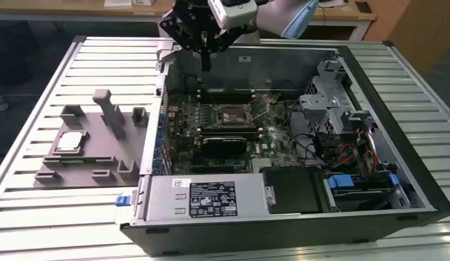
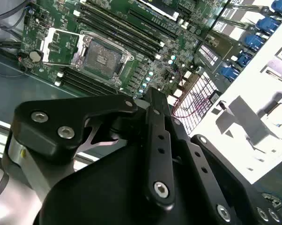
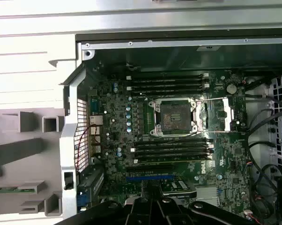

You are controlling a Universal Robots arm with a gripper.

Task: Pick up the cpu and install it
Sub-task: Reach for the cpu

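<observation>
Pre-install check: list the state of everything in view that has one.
cpu: lying flat on the grey fixture, not picked up.
socket: cover swung open, empty.
computer case: lying on its side, side panel off.
claw: shut, holding nothing, above the case's far edge.

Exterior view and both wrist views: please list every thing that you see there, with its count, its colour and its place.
cpu: one, silvery-grey, lying on the fixture.
fixture: one, grey, on the table at the exterior view's left of the case.
computer case: one, black, open, in the middle of the table.
motherboard: one, green, inside the case.
socket: one, metal-framed, open and empty, on the motherboard.
power supply: one, silver-grey, at the case's edge nearest the exterior camera.
table: one, pale slatted metal, under everything.
pincer: one, black, above the case's far edge, apart from the cpu.
</observation>
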